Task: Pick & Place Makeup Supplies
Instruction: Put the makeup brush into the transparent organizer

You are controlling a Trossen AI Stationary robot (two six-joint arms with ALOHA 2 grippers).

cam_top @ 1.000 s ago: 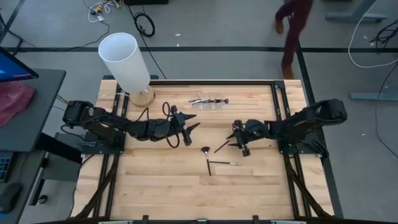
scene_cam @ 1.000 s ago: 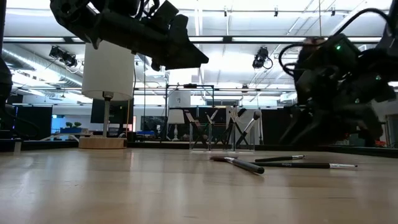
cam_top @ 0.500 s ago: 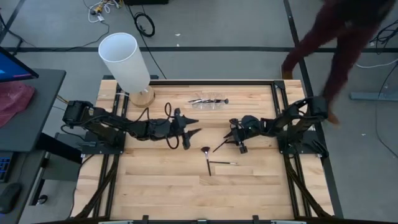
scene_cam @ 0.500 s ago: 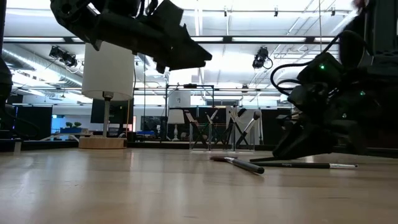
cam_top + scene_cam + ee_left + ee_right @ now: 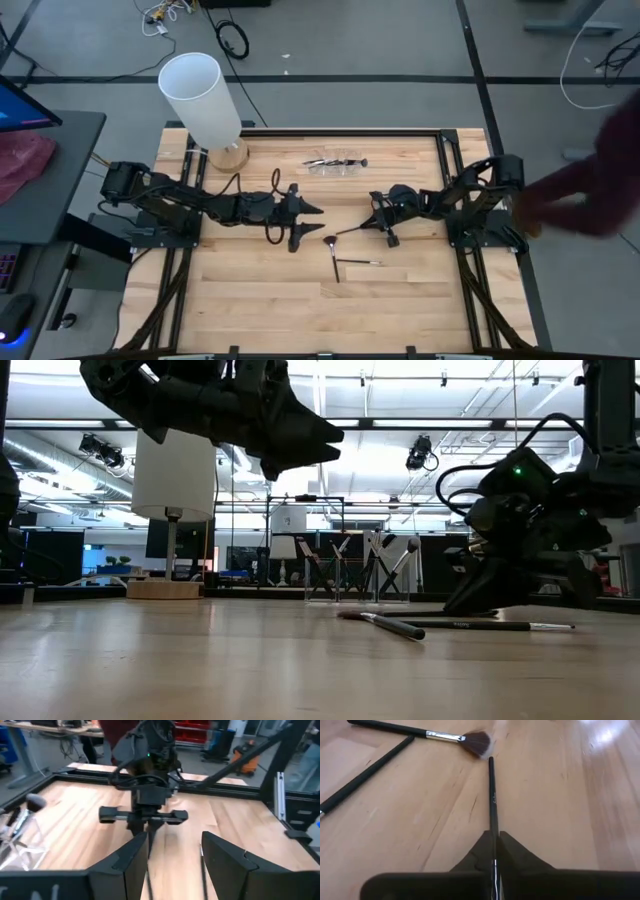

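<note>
**High view: right tool pinching a brush, left tool waiting wide**

High view is showing, from the left, the white cylinder lamp (image 5: 200,97) standing at the tabletop's (image 5: 260,300) far corner. The left tool (image 5: 303,218) is hovering above the middle with its fingers spread wide and nothing between them, probably waiting for a handover. Beyond it, a clear organizer (image 5: 336,165) is holding several makeup brushes, likely the drop-off. A fan brush (image 5: 333,256) and a thin brush (image 5: 358,262) are lying loose, touching at one end. The right tool (image 5: 381,226) is sitting low with its fingers pressed together on a slim dark brush handle (image 5: 493,815), whose far end is reaching just beside the fan bristles.
</note>
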